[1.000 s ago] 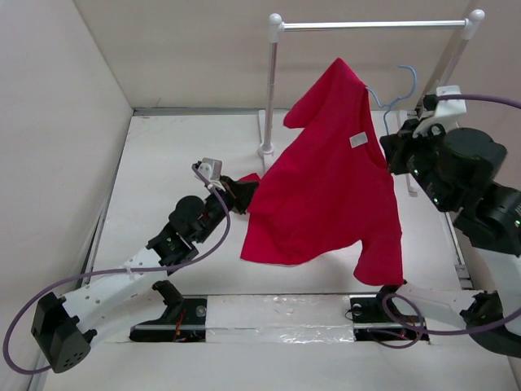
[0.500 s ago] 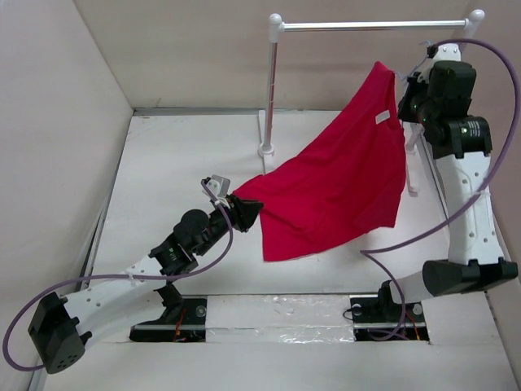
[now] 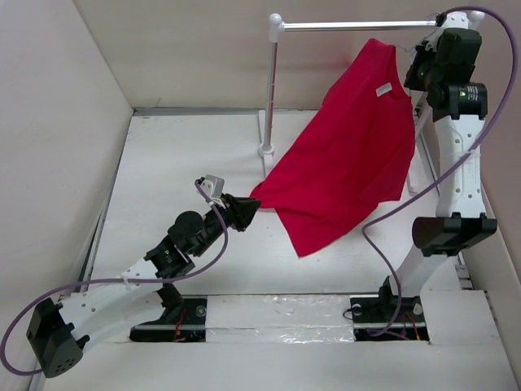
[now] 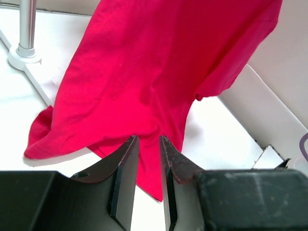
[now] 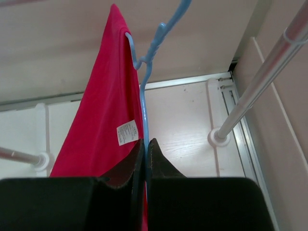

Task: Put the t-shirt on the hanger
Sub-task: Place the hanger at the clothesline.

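Note:
The red t-shirt point(image 3: 350, 155) hangs on the pale blue hanger point(image 5: 144, 91), which is almost hidden behind the cloth in the top view. My right gripper point(image 3: 413, 75) is shut on the hanger's wire point(image 5: 146, 141) and holds it high, just under the right end of the rail. The shirt slants down to the left, and its lower corner ends beside my left gripper point(image 3: 247, 206). In the left wrist view the left gripper point(image 4: 148, 140) has its jaws a little apart with nothing between them. The shirt point(image 4: 144, 67) hangs just beyond the tips.
The white rail stand has a left post point(image 3: 271, 90), a top bar point(image 3: 358, 25) and a round foot point(image 4: 23, 57). Its right post point(image 5: 255, 82) stands close to my right arm. Walls close in the left, back and right sides.
My right gripper has sunk a little and moved back with the hanger to just under the rail. The shirt has lifted and drawn tighter. My left gripper has stayed about where it was.

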`<action>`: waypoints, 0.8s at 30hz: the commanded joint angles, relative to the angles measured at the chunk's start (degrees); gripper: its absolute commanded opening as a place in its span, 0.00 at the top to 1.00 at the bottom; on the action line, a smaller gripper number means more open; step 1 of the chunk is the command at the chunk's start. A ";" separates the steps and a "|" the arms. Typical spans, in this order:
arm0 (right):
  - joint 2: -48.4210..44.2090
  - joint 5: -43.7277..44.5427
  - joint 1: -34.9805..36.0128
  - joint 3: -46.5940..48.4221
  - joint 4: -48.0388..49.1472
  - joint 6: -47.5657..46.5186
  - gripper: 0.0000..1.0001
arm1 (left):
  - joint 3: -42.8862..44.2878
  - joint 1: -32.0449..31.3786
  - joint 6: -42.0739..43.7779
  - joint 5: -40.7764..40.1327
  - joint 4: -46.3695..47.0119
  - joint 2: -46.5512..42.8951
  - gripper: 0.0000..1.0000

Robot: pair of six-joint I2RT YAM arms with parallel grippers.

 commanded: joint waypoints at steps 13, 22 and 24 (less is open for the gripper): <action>4.75 -0.59 -5.44 9.72 6.59 -0.69 1.00 | 0.65 -0.30 -0.16 0.57 2.56 2.65 0.79; 7.04 -2.35 -8.17 6.92 9.05 0.01 1.00 | 0.74 -0.30 -0.16 0.22 3.00 3.88 0.79; 5.47 -2.71 -8.17 3.68 11.68 0.18 1.00 | 0.74 -0.30 -0.16 0.39 3.09 4.06 0.79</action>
